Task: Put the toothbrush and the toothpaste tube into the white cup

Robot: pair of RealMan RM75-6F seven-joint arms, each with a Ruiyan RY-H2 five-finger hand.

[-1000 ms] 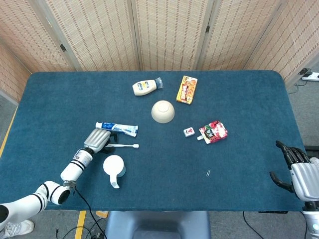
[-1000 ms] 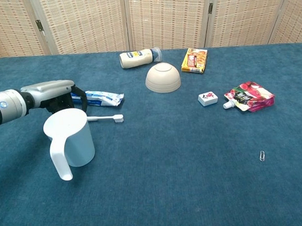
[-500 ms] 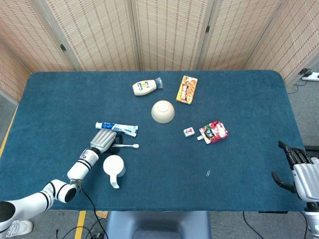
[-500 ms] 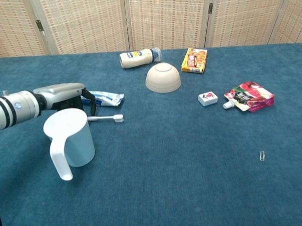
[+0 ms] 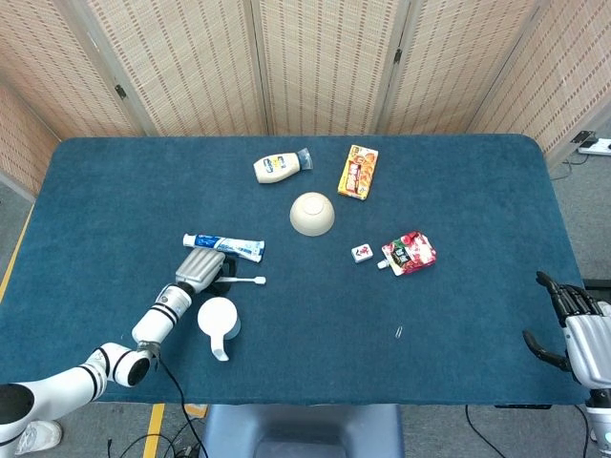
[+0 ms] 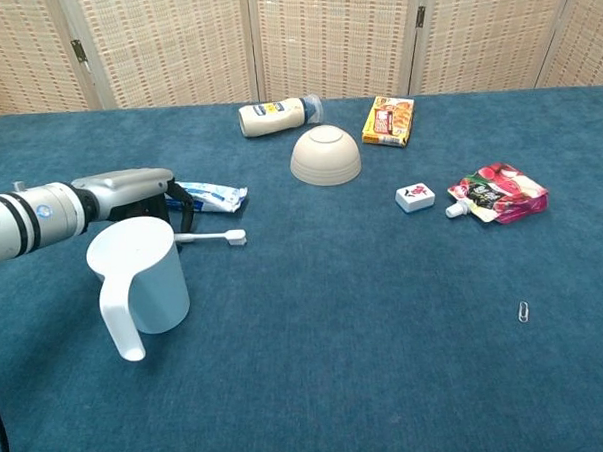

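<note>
The white cup [image 5: 218, 320] [image 6: 138, 273] stands upright near the table's front left, its handle toward me. The white toothbrush [image 5: 244, 280] [image 6: 214, 236] lies flat just behind it, head pointing right. The blue-and-white toothpaste tube [image 5: 225, 246] [image 6: 208, 197] lies a little farther back. My left hand [image 5: 200, 268] [image 6: 130, 186] is down at the table, its fingers around the toothbrush's handle; the cup hides the fingertips in the chest view. My right hand [image 5: 573, 324] stays open at the table's front right edge, far from everything.
Farther back are an upturned beige bowl [image 5: 312, 213], a lying mayonnaise bottle [image 5: 282, 167] and an orange box [image 5: 358, 172]. A small white tile [image 5: 363, 252], a red pouch [image 5: 410, 252] and a paperclip [image 5: 398, 332] lie right of centre.
My left hand has moved only slightly, staying at the toothbrush handle beside the toothpaste tube. The toothbrush, tube and cup have not moved. The right hand has barely moved.
</note>
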